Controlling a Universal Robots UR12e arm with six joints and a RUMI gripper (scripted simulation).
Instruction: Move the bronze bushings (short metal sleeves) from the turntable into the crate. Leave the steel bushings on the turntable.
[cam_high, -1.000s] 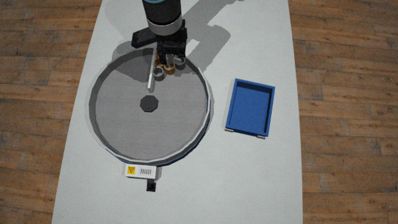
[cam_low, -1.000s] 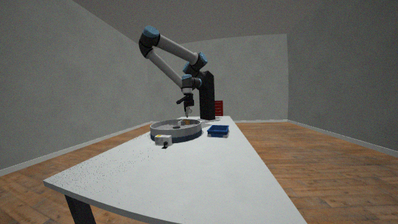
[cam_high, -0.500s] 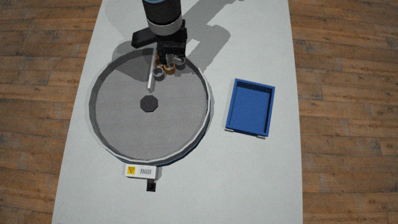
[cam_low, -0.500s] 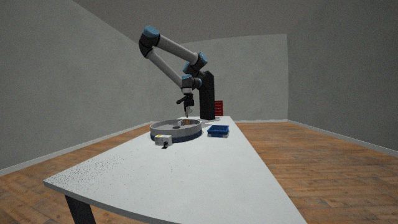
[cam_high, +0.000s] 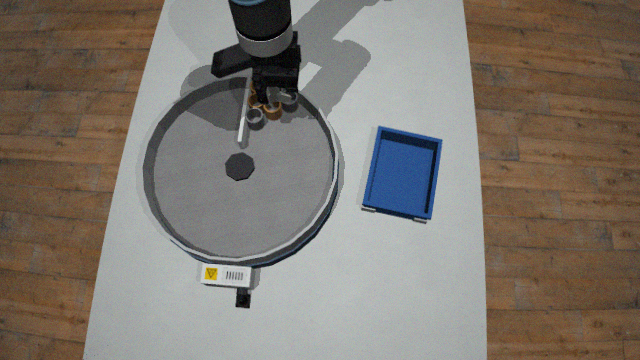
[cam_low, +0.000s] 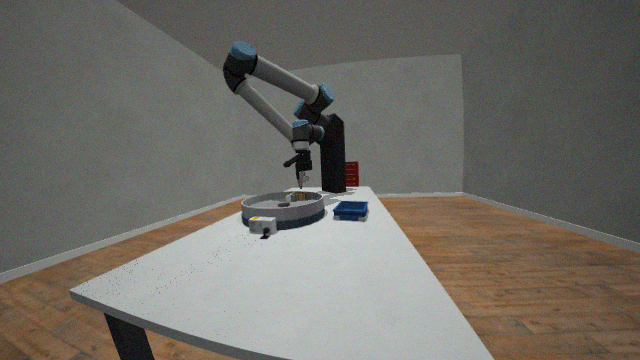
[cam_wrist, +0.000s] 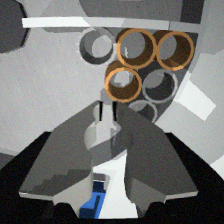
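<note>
Control box (cam_high: 229, 275): at the near edge of the turntable, on the table (cam_high: 350, 300).
Turntable (cam_high: 150, 165): round, rimmed, with a dark hub (cam_high: 239, 166) at centre.
Crate (cam_high: 372, 170): blue, beside the turntable, apart from it.
Bushings: bronze (cam_wrist: 123, 84) and steel (cam_wrist: 160, 86) sleeves clustered upright at the far rim, touching.
End effector (cam_wrist: 107, 112): above the cluster, jaws nearly closed, holding nothing.

Bronze bushings (cam_wrist: 123, 84) orange-rimmed — crate (cam_high: 403, 172) plain blue

Yellow warning sign, barcode on white box (cam_high: 229, 275); text perhaps illegible.
</note>
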